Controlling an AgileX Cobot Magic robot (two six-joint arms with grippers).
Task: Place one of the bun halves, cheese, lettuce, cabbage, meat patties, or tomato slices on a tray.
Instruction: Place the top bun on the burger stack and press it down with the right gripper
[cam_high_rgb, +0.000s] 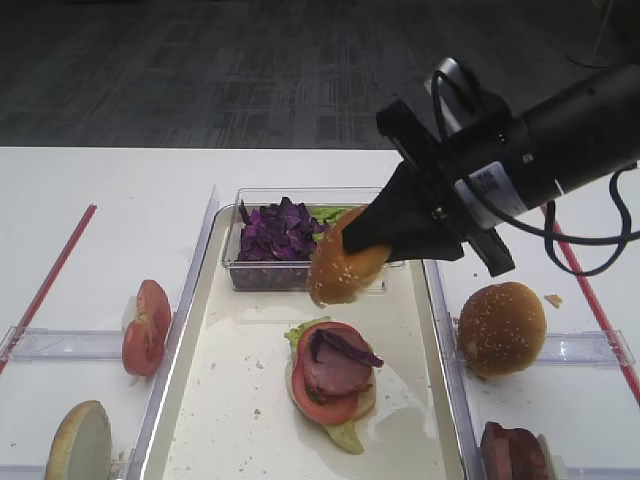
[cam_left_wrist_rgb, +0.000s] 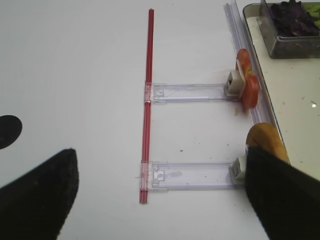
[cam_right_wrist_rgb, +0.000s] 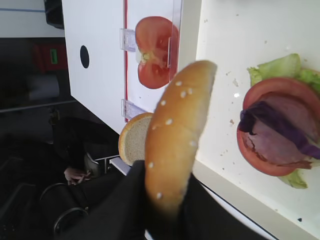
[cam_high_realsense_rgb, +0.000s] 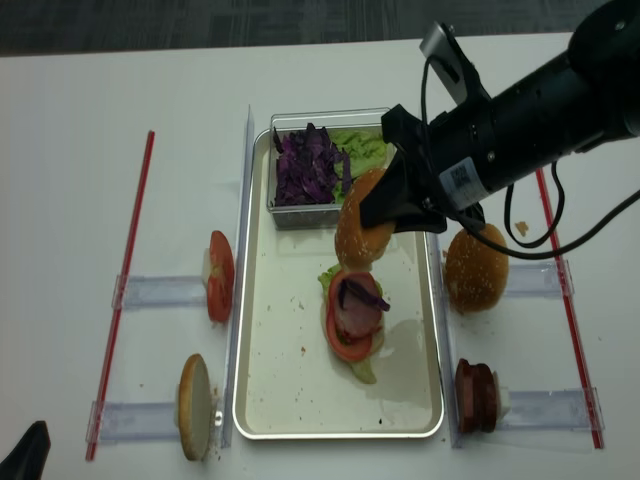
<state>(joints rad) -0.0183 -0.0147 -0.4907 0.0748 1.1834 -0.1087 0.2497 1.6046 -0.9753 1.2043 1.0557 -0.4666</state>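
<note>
My right gripper (cam_high_rgb: 368, 238) (cam_right_wrist_rgb: 167, 212) is shut on a sesame-dotted bun half (cam_high_rgb: 343, 264) (cam_right_wrist_rgb: 177, 135) (cam_high_realsense_rgb: 362, 232), held on edge in the air over the far part of the cream tray (cam_high_rgb: 245, 400) (cam_high_realsense_rgb: 285, 385). Just below and nearer lies a stack on the tray: lettuce, a tomato slice, a meat patty (cam_high_rgb: 338, 368) (cam_high_realsense_rgb: 352, 318) and a strip of cabbage on top. My left gripper (cam_left_wrist_rgb: 160, 200) hangs open over bare table left of the tray, with nothing between its fingers.
A clear tub (cam_high_rgb: 250, 275) at the tray's far end holds cabbage (cam_high_rgb: 278, 232) and lettuce (cam_high_rgb: 330, 213). Left holders carry tomato slices (cam_high_rgb: 145, 325) and a bun half (cam_high_rgb: 80, 440). Right holders carry a bun (cam_high_rgb: 500, 328) and meat patties (cam_high_rgb: 515, 455). Red strips (cam_left_wrist_rgb: 147, 100) run along the holders' outer ends.
</note>
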